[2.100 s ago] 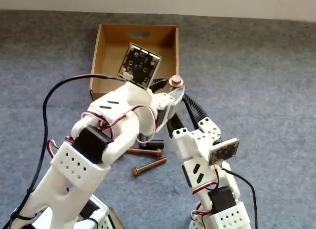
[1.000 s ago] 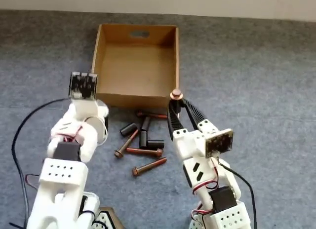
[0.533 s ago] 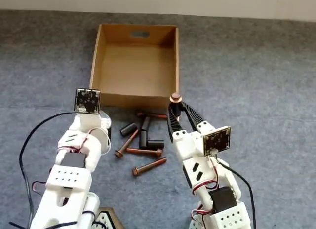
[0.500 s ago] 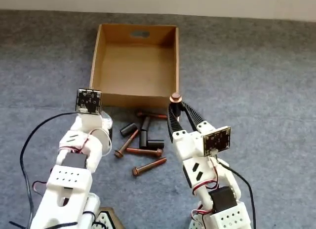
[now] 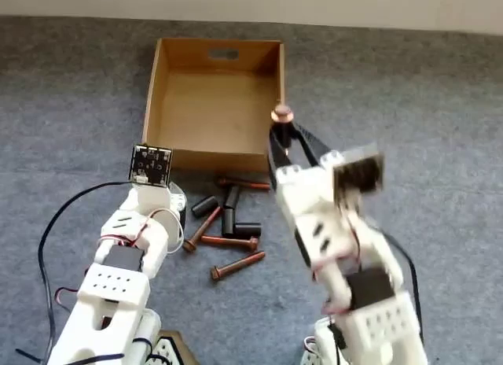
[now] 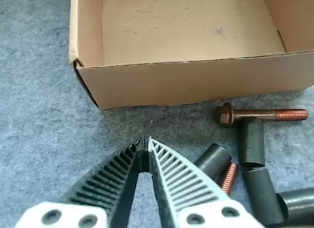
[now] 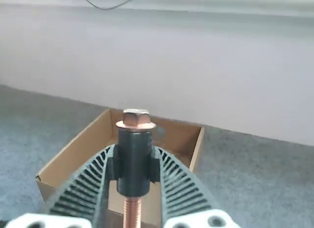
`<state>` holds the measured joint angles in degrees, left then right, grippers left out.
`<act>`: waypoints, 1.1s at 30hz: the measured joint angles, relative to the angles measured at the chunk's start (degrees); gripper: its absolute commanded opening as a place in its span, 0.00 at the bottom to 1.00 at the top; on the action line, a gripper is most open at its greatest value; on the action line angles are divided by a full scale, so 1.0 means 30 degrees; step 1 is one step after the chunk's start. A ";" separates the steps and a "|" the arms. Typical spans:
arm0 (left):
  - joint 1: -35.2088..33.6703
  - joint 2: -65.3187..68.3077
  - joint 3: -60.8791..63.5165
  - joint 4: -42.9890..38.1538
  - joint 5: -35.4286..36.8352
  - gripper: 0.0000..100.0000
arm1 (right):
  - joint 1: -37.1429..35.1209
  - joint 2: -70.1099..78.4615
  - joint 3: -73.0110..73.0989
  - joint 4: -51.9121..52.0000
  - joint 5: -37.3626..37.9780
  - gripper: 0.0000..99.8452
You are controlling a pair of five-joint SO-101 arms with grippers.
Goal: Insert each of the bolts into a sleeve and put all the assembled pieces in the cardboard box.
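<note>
My right gripper (image 7: 134, 156) is shut on a black sleeve (image 7: 134, 161) with a copper bolt (image 7: 136, 119) through it, held upright. From above, this assembled piece (image 5: 280, 116) hangs in the air by the right wall of the cardboard box (image 5: 157, 82), which has nothing inside. My left gripper (image 6: 144, 142) is shut with nothing in it, low over the carpet in front of the box's front wall (image 6: 186, 80). Several loose bolts (image 5: 229, 241) and sleeves (image 5: 228, 221) lie on the carpet in front of the box, between the two arms. The left arm (image 5: 130, 247) is left of that pile.
Grey carpet covers the table all around. A bolt (image 6: 262, 114) lies along the box's front wall, with sleeves (image 6: 251, 134) just below it. A pale wall (image 7: 196, 66) stands behind the box.
The left arm drew back from over the box and came down left of the pile. The right arm has just lifted the sleeved bolt up and toward the box.
</note>
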<state>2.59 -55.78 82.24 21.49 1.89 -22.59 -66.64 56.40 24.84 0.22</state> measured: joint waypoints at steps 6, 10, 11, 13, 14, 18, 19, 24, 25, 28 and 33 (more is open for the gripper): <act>0.0000 0.0000 0.0176 -0.0059 0.0000 0.01 | 0.0000 0.9700 -0.5890 0.1172 -0.0029 0.01; 0.0000 0.0000 0.0176 -0.0059 0.0000 0.01 | 0.0000 1.4007 -0.8821 0.1201 -0.0029 0.01; 0.0000 0.0000 0.0176 -0.0059 0.0000 0.01 | 0.0000 1.4974 -0.9670 0.1201 -0.0029 0.01; 0.0000 0.0000 0.0176 -0.0059 0.0000 0.01 | 0.0000 1.6674 -1.1194 0.1201 -0.0029 0.01; 0.0000 0.0000 0.0176 -0.0059 0.0000 0.01 | 0.0000 1.7524 -1.1927 0.1201 -0.0029 0.01; 0.0000 0.0000 0.0176 -0.0059 0.0000 0.01 | 0.0000 2.0542 -1.4125 0.1289 -0.0703 0.01; 0.0000 0.0000 0.0176 -0.0059 0.0000 0.01 | 0.0000 2.1333 -1.4535 0.1289 -0.1289 0.01; 0.0000 0.0000 0.0176 -0.0059 0.0000 0.01 | 0.0410 2.5348 -1.6967 0.1319 -0.3282 0.01; 0.0000 0.0000 0.0176 -0.0059 0.0000 0.01 | 0.0410 2.6081 -1.7495 0.1319 -0.3253 0.01; 0.0000 0.0000 0.0176 -0.0059 0.0000 0.01 | 0.0410 2.7927 -1.8755 0.1436 -0.2637 0.01; 0.0000 0.0000 0.0176 -0.0059 0.0000 0.01 | 0.0381 3.0125 -2.1040 0.2784 -0.2491 0.01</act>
<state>2.59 -55.78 82.77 21.32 1.89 -21.45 23.74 -6.73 33.19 -7.25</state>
